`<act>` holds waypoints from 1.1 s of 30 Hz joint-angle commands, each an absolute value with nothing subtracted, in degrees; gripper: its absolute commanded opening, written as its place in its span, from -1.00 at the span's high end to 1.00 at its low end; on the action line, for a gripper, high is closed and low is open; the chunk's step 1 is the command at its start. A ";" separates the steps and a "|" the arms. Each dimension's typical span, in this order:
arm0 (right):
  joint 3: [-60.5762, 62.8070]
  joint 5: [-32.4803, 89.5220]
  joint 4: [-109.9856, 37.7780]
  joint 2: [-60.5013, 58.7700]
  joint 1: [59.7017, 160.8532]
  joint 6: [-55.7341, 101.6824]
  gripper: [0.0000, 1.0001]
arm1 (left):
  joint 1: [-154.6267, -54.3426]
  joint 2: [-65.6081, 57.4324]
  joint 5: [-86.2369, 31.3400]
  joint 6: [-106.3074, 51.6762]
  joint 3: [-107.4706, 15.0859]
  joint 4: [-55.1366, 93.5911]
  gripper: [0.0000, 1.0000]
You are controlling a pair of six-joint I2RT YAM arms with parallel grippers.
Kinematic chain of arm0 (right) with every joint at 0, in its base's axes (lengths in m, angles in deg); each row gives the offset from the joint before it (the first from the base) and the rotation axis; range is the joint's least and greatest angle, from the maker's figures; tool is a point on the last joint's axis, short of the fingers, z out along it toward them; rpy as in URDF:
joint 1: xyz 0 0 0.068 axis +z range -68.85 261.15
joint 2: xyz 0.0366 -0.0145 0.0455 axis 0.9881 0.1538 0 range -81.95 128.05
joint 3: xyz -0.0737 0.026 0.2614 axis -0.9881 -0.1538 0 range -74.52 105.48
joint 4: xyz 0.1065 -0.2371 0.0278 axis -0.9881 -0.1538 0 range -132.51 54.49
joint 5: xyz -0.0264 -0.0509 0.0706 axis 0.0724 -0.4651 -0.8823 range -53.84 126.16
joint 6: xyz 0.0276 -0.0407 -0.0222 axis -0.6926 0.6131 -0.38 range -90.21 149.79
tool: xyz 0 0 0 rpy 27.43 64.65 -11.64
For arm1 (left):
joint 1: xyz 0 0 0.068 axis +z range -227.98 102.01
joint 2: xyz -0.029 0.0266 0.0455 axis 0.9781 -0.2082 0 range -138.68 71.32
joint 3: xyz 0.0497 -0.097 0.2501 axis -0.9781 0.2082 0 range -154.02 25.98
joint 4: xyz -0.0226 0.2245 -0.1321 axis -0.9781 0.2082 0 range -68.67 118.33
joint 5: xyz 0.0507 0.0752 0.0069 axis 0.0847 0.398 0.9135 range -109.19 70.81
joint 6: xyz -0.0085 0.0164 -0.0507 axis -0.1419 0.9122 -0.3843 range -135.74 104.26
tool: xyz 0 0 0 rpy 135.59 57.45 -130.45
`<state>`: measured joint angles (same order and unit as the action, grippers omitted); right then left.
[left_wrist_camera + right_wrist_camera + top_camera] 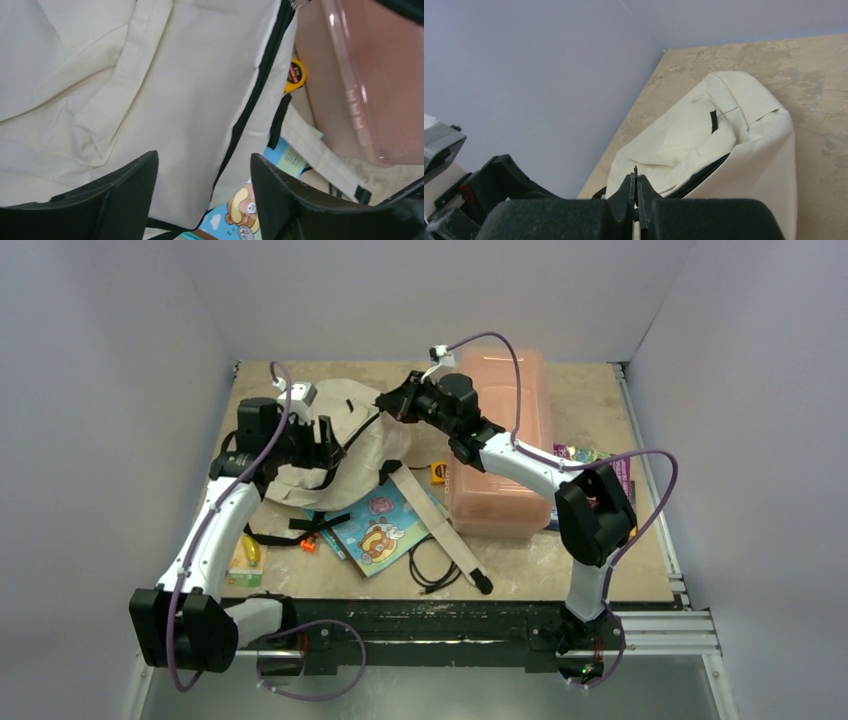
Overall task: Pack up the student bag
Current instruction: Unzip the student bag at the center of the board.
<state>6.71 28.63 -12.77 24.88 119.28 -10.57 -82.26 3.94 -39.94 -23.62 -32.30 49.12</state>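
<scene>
Student bag (360, 450): soft, creased cream fabric; left hand (202, 165) released, right hand (636, 182) clenched.

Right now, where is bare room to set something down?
Bare table shows right of the pink box, at the far corner, and in front of it, beside the black cable. Around the student bag and booklet it is crowded.

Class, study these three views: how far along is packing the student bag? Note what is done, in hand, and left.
Done: nothing shows as packed. In hand: the left gripper hangs open over the student bag, empty; the right gripper is shut by the zipper, grip unclear. Left: the picture book, black cable and pink box lie outside on the table.
</scene>
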 commanded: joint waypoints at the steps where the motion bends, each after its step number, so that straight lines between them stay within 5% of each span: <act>1: 7.49 23.56 -4.71 23.74 119.13 -13.16 1.00 | -83.74 3.11 -44.86 -26.88 -38.99 44.45 -0.51; 7: 6.92 22.64 -4.31 22.91 119.12 -14.43 1.00 | -86.87 -5.19 -42.71 -25.27 -46.03 45.09 -0.52; 19: 10.62 22.63 -5.65 24.13 119.38 -15.30 1.00 | -87.20 -11.63 -43.55 -23.70 -49.47 46.08 -0.02; 24: 12.69 23.15 -6.42 25.55 119.66 -15.49 1.00 | -87.13 -12.41 -43.48 -21.96 -51.28 48.30 0.49; 25: 12.87 23.81 -6.60 25.76 119.66 -15.48 1.00 | -87.14 -12.19 -41.80 -21.45 -51.67 49.87 0.87; 26: 13.06 24.98 -7.11 25.91 119.66 -15.35 1.00 | -87.13 -11.51 -38.91 -21.16 -52.05 51.17 1.00; 33: 18.13 37.92 -17.84 27.88 119.47 -6.12 1.00 | -87.13 2.82 -21.32 -17.81 -43.28 44.14 1.00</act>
